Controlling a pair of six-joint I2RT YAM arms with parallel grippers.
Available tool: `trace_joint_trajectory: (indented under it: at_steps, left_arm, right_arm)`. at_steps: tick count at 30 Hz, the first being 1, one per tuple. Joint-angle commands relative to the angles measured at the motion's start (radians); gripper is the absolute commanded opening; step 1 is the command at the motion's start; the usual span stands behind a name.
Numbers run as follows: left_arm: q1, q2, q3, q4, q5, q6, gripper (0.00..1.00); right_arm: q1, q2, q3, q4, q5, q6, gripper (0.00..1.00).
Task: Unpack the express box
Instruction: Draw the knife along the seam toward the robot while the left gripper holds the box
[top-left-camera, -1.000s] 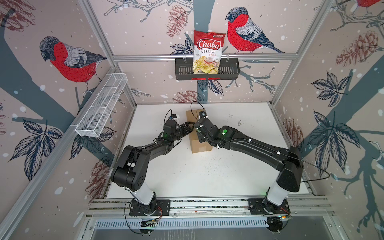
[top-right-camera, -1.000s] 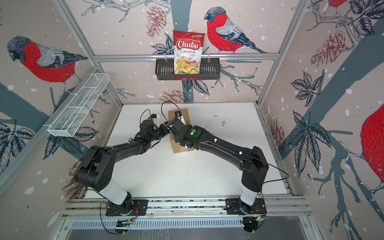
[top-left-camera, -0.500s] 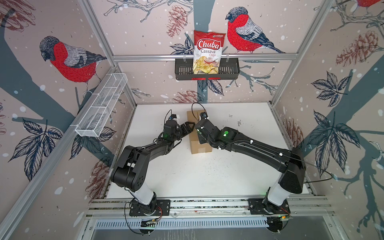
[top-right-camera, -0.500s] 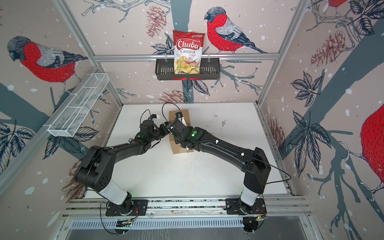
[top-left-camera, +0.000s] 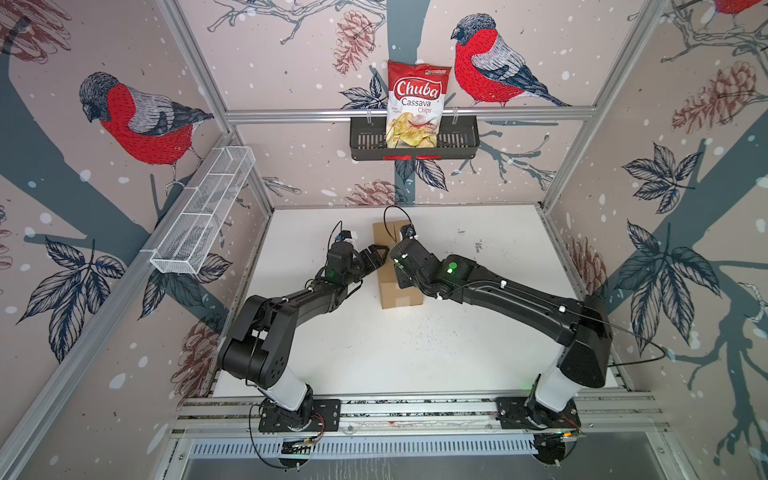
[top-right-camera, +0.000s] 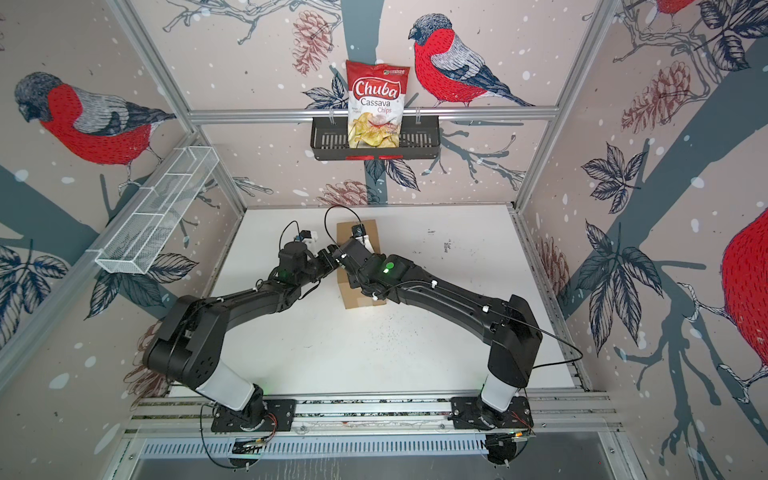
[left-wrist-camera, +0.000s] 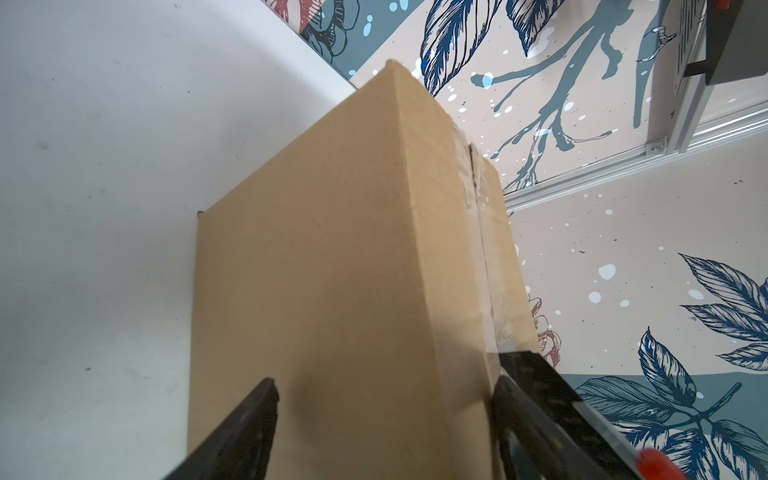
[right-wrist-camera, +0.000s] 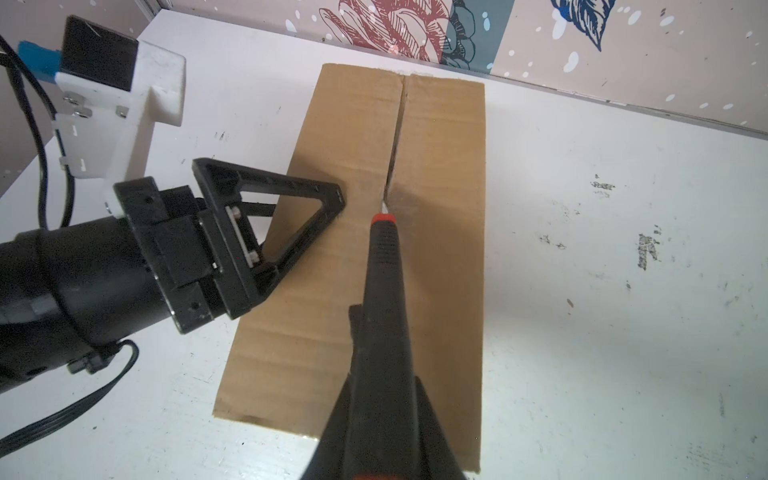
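The express box (top-left-camera: 398, 293) (top-right-camera: 359, 297) lies flat on the white counter (top-left-camera: 457, 340). It sits at the centre of both top views, toward the back wall, with its flaps down and its taped seam facing up.

The left pincer (top-left-camera: 380, 255) is open, jaws spread wide, straddling the box's upper left long edge. In the left wrist view, one finger (left-wrist-camera: 249, 428) stands beside the side face at lower left and the other sits over the top at lower right. In the right wrist view, the upper finger (right-wrist-camera: 270, 179) rests on the box top, left of mid-frame.

The right pincer (right-wrist-camera: 382, 415) is closed on a black cutter (right-wrist-camera: 384, 257) with a red collar. The blade tip sits in the top seam at mid-frame. Beyond the tip, toward the upper frame, the seam shows a dark gap.
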Motion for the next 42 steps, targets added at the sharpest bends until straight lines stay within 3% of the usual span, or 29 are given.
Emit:
trace_joint_trajectory:
  at_steps: [1, 11, 17, 24, 28, 42]
  left_arm:
    - [-0.007, -0.035, -0.003, -0.063, 0.017, 0.024, 0.81]
    - [-0.084, -0.177, -0.05, -0.202, 0.045, 0.076, 0.83]
    - [-0.177, -0.245, -0.107, -0.239, -0.015, 0.044, 0.83]
    - [-0.2, -0.343, -0.157, -0.289, -0.058, 0.03, 0.8]
    - [-0.207, -0.343, -0.148, -0.306, -0.039, 0.036, 0.8]
    - [-0.214, -0.304, -0.173, -0.224, -0.162, -0.02, 0.8]
  right_arm:
    - [-0.003, 0.004, -0.007, -0.071, -0.045, 0.017, 0.0]
    - [-0.007, 0.004, -0.009, -0.067, -0.057, 0.015, 0.0]
    - [-0.004, 0.002, -0.009, -0.069, -0.06, 0.016, 0.0]
    - [-0.001, -0.003, -0.013, -0.078, -0.059, 0.017, 0.0]
    - [0.0, -0.008, -0.022, -0.079, -0.058, 0.017, 0.0]
    - [0.014, -0.019, -0.019, -0.11, -0.064, 0.008, 0.0]
